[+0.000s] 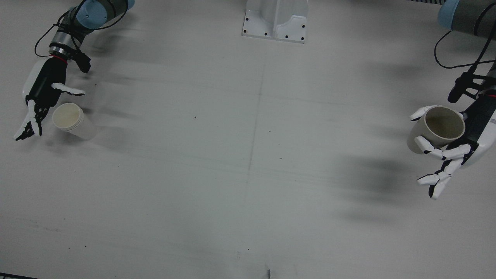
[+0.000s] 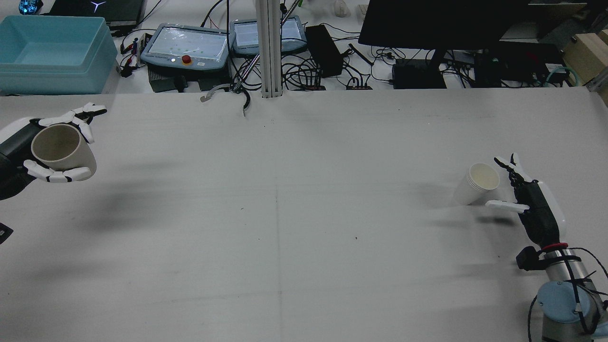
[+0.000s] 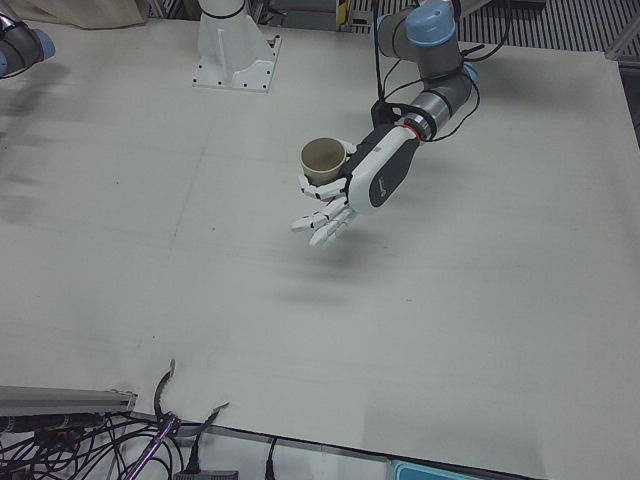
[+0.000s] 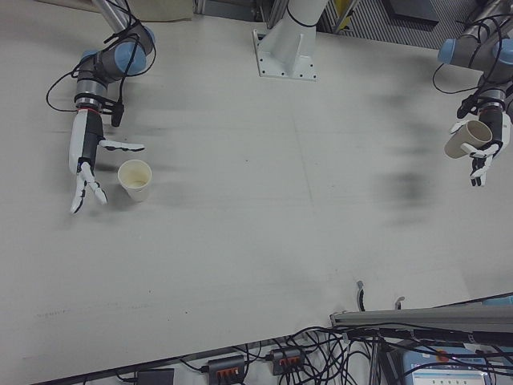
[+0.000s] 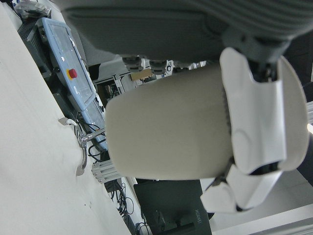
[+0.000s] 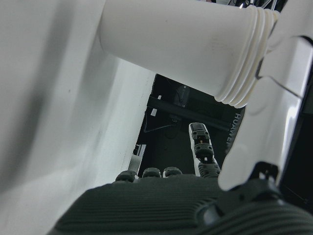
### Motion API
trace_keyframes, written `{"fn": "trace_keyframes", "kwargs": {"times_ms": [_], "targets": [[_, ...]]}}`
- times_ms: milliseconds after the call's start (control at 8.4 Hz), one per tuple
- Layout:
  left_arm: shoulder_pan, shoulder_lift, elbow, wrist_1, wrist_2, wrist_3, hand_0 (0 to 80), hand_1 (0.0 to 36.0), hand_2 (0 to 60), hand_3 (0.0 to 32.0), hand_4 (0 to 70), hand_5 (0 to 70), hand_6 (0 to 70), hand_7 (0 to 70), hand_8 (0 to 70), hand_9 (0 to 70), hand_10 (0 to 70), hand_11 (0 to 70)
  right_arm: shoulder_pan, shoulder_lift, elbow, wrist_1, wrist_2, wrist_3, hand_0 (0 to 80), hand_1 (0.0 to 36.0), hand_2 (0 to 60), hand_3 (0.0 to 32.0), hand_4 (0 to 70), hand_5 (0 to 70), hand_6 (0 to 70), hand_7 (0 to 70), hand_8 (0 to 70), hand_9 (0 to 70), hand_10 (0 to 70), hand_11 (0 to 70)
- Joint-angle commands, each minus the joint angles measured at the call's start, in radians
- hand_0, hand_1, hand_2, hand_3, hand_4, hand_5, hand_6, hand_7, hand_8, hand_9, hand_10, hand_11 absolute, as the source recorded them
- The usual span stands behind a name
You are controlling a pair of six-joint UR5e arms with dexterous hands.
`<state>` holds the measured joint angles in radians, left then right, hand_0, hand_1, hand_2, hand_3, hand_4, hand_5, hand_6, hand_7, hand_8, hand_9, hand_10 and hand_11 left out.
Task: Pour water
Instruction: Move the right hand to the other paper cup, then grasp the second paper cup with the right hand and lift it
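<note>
rear view: beige cup (image 2: pixel 59 149) in left robot hand (image 2: pixel 45 147)

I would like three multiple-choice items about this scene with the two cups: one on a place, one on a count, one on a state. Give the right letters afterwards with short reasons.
1. Where is the white ribbed paper cup?
A. on the table beside the right hand
B. inside the blue bin
C. at the table's middle

2. How many cups are in view?
A. one
B. two
C. three

3. What is the state of the beige round cup?
A. lying on the table
B. held by the left hand, off the table
C. stacked in the other cup

Answers: 1 A, since the rear view shows it standing next to the open right hand near the table's edge. 2 B, since only the white and beige cups appear. 3 B, since the left hand's fingers wrap it and its shadow lies apart on the table.
</note>
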<state>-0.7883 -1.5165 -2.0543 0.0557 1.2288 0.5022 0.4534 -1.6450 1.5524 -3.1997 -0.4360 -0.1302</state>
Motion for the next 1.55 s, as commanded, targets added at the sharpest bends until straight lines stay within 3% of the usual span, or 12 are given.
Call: {"fn": "trace_keyframes", "kwargs": {"times_ms": [0, 714, 1071, 1429], "targets": [[0.001, 0.002, 0.006, 0.0, 0.0, 0.001, 54.8, 36.0, 60.0, 0.0, 54.2, 70.0, 8.6, 19.5, 2.3, 5.5, 2.2, 5.5, 0.011, 0.039, -0.006, -0.008, -0.026, -0.019, 51.7, 15.3, 2.3, 0.2, 11.4, 9.8, 0.0, 2.3, 0.0, 0.0, 0.0, 0.0], [0.003, 0.004, 0.04, -0.025, 0.0, 0.001, 54.8, 36.0, 60.0, 0.0, 53.8, 70.0, 8.6, 19.2, 2.2, 5.3, 2.2, 5.6, 0.067, 0.103, -0.023, -0.006, -0.061, -0.069, 51.9, 15.7, 4.1, 2.0, 13.6, 11.5, 2.6, 7.5, 0.0, 0.1, 0.0, 0.0], [0.004, 0.004, 0.062, -0.039, 0.0, -0.001, 54.8, 36.0, 60.0, 0.0, 53.6, 70.0, 8.5, 19.1, 2.2, 5.3, 2.2, 5.5, 0.067, 0.171, -0.092, -0.005, -0.063, -0.071, 51.4, 15.5, 5.2, 2.0, 14.7, 12.3, 3.9, 9.7, 0.0, 0.5, 0.0, 0.0], [0.004, 0.004, 0.072, -0.045, 0.0, 0.001, 55.0, 36.0, 60.0, 0.0, 53.5, 70.0, 8.6, 19.2, 2.3, 5.4, 2.0, 5.3, 0.068, 0.183, -0.089, -0.005, -0.061, -0.074, 51.5, 15.2, 4.8, 1.6, 15.1, 12.6, 4.2, 10.4, 0.0, 0.6, 0.0, 0.0]]}}
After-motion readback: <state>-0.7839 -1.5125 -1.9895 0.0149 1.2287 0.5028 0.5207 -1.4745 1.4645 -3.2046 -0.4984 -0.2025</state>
